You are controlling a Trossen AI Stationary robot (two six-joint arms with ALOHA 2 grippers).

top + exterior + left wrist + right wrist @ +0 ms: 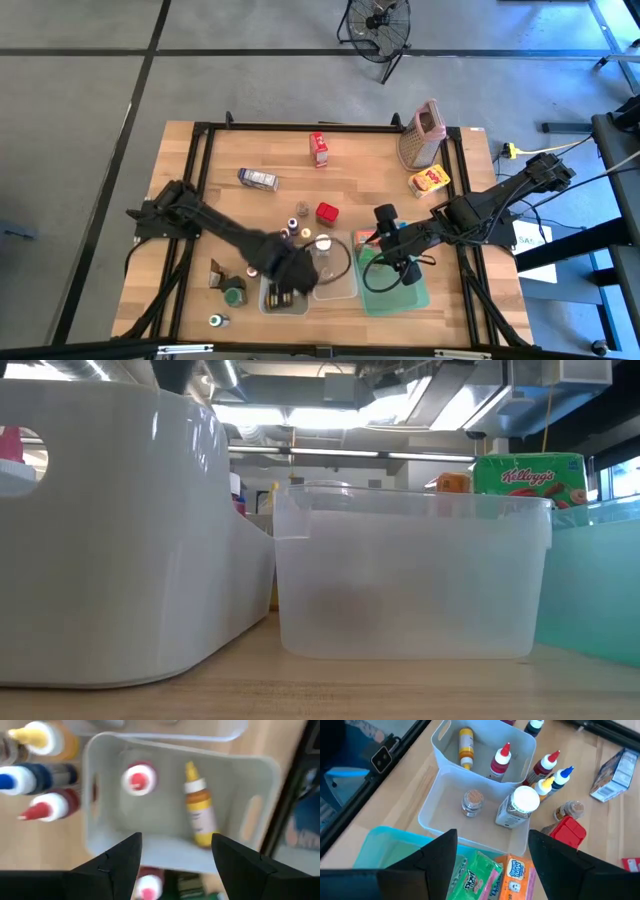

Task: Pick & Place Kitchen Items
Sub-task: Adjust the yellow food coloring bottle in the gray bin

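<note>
Smooth white plastic bin holds yellow bottle, red-capped bottle. Left gripper open above, empty. Right gripper open, empty, over green tray.

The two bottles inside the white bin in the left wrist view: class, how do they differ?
The yellow bottle lies on its side; the red-capped bottle stands upright. The yellow bottle shows its whole length and a pale label; the red-capped bottle shows mainly its cap. Both sit in the white bin, apart from each other.
</note>
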